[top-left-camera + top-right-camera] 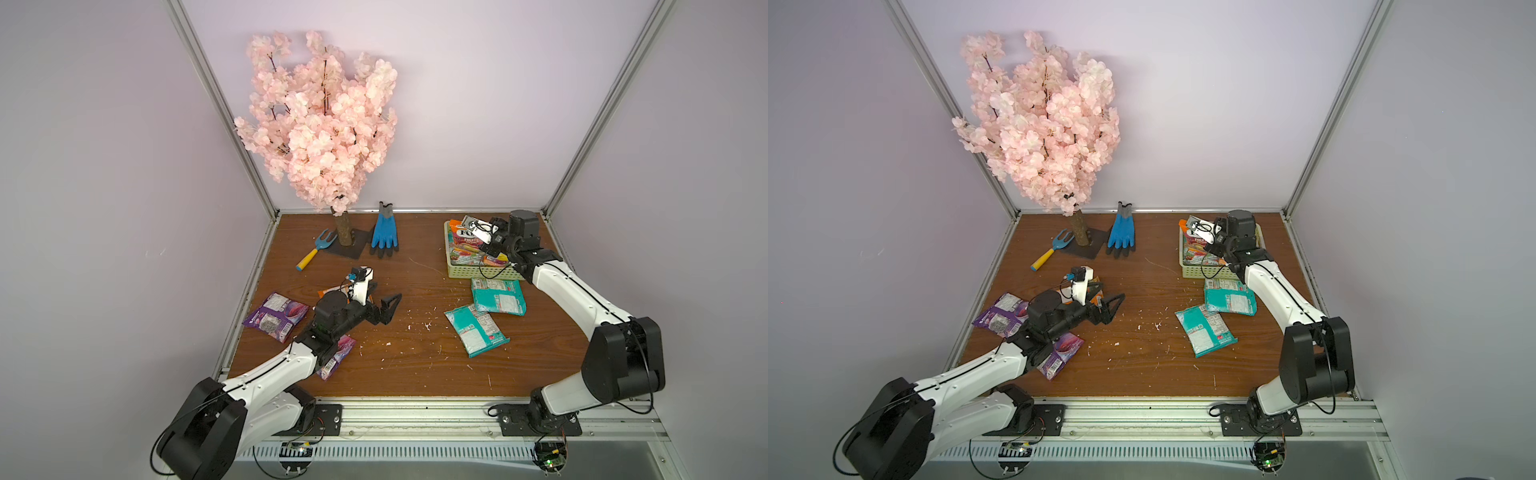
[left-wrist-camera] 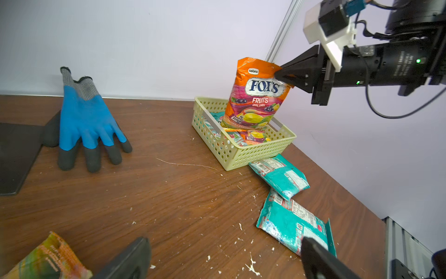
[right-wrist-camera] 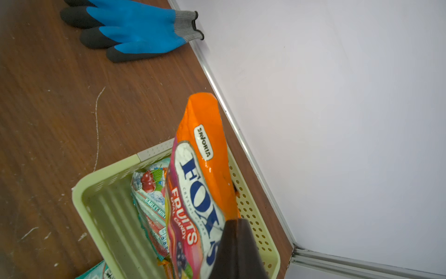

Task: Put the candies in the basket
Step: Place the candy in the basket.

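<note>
Orange glossy candy packet (image 2: 255, 96), likely light and limp, dangles corner-pinched in the right gripper (image 2: 280, 72) into the pale-green perforated plastic basket (image 2: 241, 154); left gripper (image 1: 392, 309) gapes empty.

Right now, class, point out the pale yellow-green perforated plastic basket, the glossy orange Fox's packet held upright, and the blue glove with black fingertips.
yellow-green basket (image 2: 260, 152): left wrist view, perforated side wall.
orange Fox's packet (image 2: 263, 87): left wrist view, white logo panel.
blue glove (image 2: 82, 120): left wrist view, blue palm.
</note>
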